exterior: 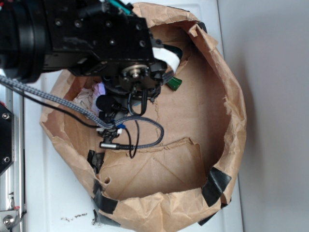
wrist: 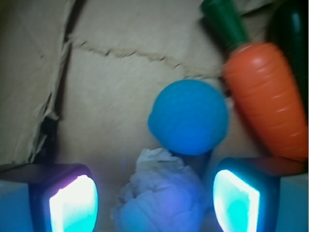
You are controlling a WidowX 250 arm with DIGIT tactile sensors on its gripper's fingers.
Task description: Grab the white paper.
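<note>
In the wrist view the white paper [wrist: 159, 198], a crumpled off-white wad, lies on the brown floor between my two glowing pads [wrist: 72, 205]. My gripper [wrist: 154, 203] is open, with a gap showing on each side of the wad. In the exterior view the white paper [exterior: 89, 95] peeks out at the left of the black arm [exterior: 133, 72]. The arm hides the fingers there.
A blue ball [wrist: 188, 117] touches the wad's far side. An orange carrot [wrist: 263, 92] with a green top [exterior: 175, 83] lies right of the ball, with a dark green object [wrist: 292, 38] beyond it. All sit inside a torn brown paper bag [exterior: 227, 106] with raised walls.
</note>
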